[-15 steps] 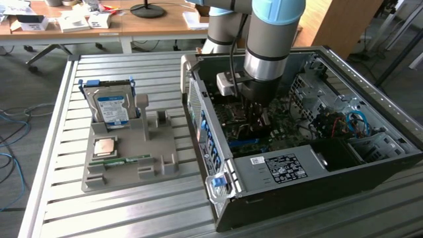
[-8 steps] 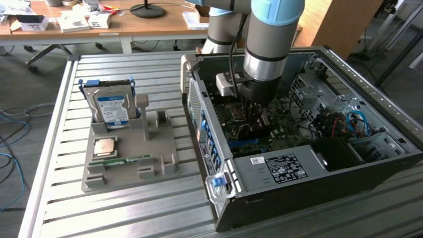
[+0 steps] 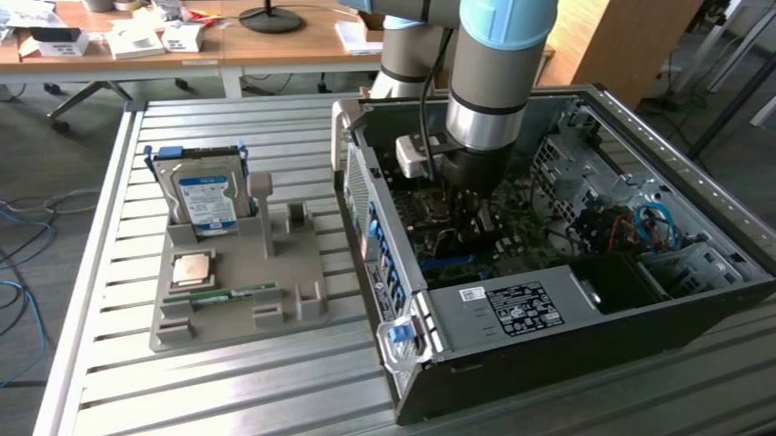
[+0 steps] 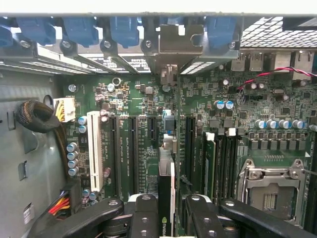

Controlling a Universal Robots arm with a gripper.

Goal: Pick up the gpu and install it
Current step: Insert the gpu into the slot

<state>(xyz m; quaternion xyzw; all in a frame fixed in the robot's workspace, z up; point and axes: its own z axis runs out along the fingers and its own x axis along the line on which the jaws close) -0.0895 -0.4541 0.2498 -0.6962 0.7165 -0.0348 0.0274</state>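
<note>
Wrist view shows the hand (image 4: 166, 210) clamped on the gpu (image 4: 166, 186), held edge-on over the motherboard (image 4: 148, 134) slots inside the computer case (image 3: 679, 300). The card looks light, stiff and fragile, best gripped by its upper edge, away from its contacts.

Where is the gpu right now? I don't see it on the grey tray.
The gpu stands on edge between the gripper fingers, over the motherboard slots inside the open computer case, on the exterior view's right.
</note>
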